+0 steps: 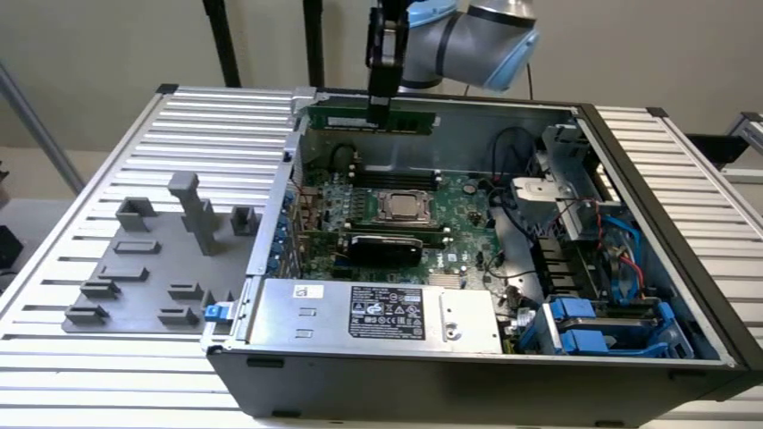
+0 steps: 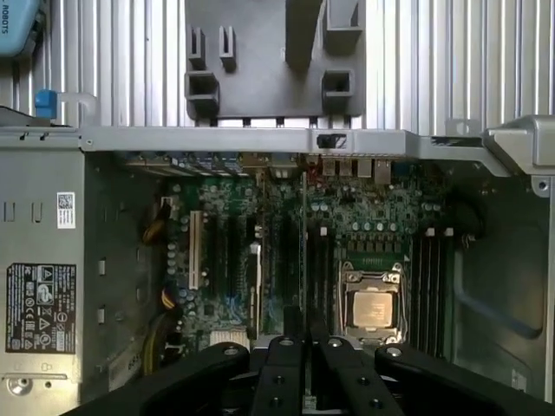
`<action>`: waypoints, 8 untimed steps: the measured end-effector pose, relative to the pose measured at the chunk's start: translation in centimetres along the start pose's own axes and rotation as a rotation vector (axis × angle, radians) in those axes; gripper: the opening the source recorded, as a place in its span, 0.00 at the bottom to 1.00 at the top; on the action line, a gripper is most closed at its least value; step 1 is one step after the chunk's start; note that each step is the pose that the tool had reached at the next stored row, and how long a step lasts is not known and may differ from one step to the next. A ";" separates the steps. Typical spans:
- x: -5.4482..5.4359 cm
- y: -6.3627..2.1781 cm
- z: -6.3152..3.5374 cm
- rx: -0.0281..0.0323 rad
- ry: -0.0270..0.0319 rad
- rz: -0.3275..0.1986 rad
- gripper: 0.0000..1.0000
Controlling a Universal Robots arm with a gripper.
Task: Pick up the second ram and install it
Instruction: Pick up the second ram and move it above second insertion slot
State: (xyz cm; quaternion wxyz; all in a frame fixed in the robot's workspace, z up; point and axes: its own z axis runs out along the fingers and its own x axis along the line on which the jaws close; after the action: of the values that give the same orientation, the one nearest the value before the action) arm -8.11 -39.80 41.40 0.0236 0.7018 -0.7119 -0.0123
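My gripper (image 1: 379, 111) hangs over the back wall of the open computer case (image 1: 620, 143) and is shut on the second ram (image 1: 412, 120), a long green stick held level and on edge above the case. In the wrist view the ram (image 2: 304, 277) shows edge-on as a thin line running out from between the black fingers (image 2: 277, 368), over the green motherboard (image 2: 234, 208). Below it lie the motherboard (image 1: 459, 234), the CPU socket (image 1: 406, 207) and the dark memory slots (image 1: 394, 178) behind the socket. In the wrist view the memory slots (image 2: 429, 286) flank the CPU socket (image 2: 373, 305).
A grey fixture plate (image 1: 149, 290) with upright blocks lies on the slatted table at the exterior view's left. The power supply (image 1: 370, 313) fills the case's front. Blue drive bays (image 1: 596, 326) and cables (image 1: 524, 192) crowd the exterior view's right side.
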 end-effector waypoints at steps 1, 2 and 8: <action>-0.3 -0.20 0.16 0.0001 -0.0008 0.000 0.00; -0.5 -0.40 0.31 0.0000 -0.0013 0.000 0.00; -2.1 -1.59 1.26 0.0000 -0.0045 0.000 0.00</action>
State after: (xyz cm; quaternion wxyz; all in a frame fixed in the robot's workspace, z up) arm -6.55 -37.77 40.03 0.0220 0.7018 -0.7119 -0.0139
